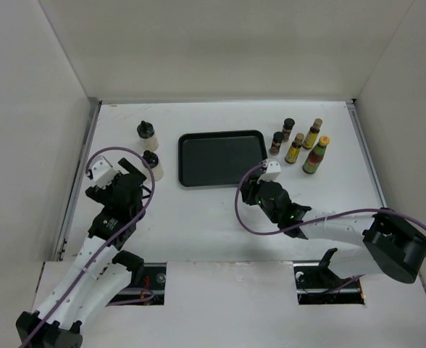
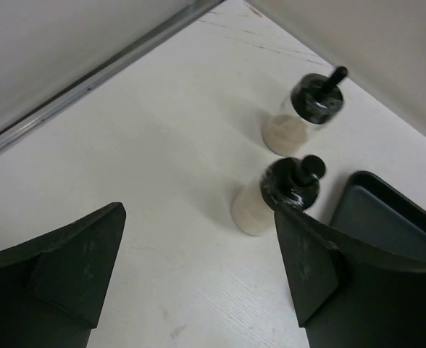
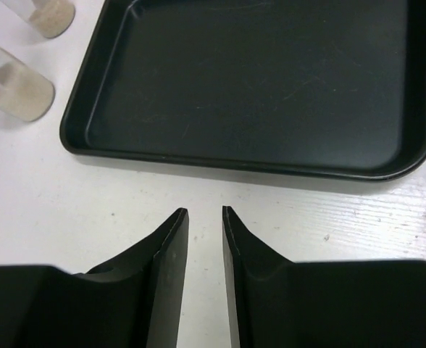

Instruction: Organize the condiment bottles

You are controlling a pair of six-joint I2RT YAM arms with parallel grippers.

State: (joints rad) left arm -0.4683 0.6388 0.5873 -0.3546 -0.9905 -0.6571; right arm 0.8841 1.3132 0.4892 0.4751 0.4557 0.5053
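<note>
Left jaws stand wide apart, empty, a cream bottle (image 2: 255, 212) just ahead, rightward. Right jaws are slightly open, empty, the black tray (image 3: 256, 87) just ahead.

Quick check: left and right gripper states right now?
Left gripper: open, nothing between the fingers.
Right gripper: partly open, holding nothing.

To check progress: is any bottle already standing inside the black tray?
No, the whole inside of the black tray shows bare, with nothing standing in it.
</note>
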